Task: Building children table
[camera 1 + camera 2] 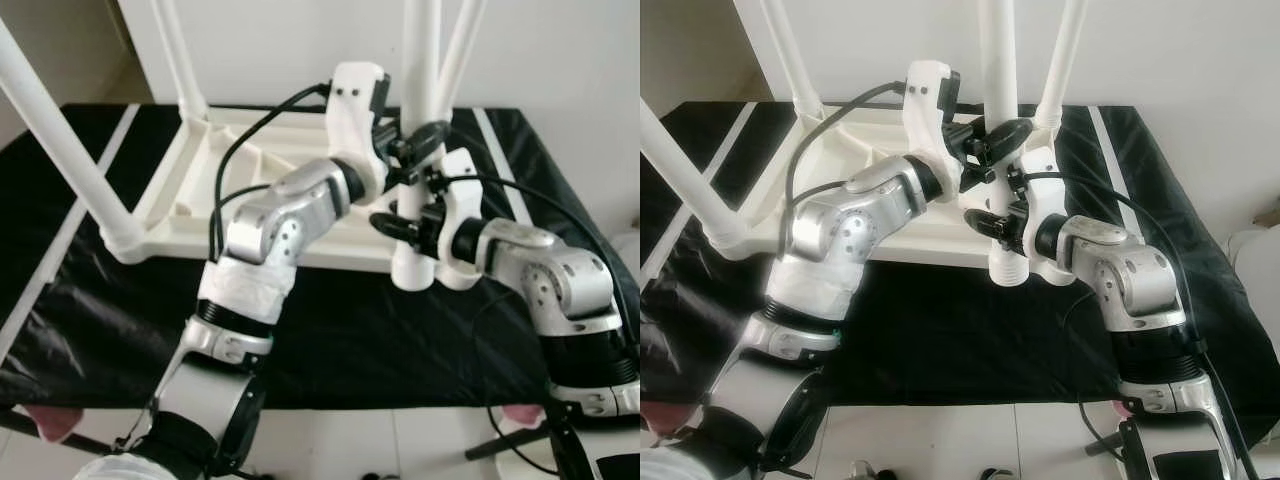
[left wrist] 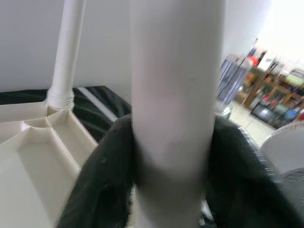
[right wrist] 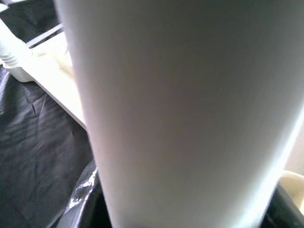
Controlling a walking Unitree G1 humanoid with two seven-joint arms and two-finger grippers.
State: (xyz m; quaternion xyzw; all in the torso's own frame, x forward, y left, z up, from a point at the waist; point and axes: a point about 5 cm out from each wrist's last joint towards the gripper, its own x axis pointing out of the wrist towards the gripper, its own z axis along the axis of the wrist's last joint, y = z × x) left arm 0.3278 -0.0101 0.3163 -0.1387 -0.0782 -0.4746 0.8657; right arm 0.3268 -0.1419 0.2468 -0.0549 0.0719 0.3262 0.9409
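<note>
Left gripper [image 1: 425, 138], right gripper [image 1: 392, 222] both clamp smooth white cylindrical table leg [image 1: 418, 60].

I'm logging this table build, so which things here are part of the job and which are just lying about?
Part of the job:
- upturned white tabletop
- white leg held by both claws
- left claw
- right claw
- three fitted legs

Lying about:
- black sheet
- shelves in the background

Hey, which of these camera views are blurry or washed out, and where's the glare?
Left wrist view: the table leg and the black fingers around it are soft, and the room beyond is overexposed. Right wrist view: the leg is too close, a featureless blur. Both eye views are fairly sharp, with the white wall bright.
</note>
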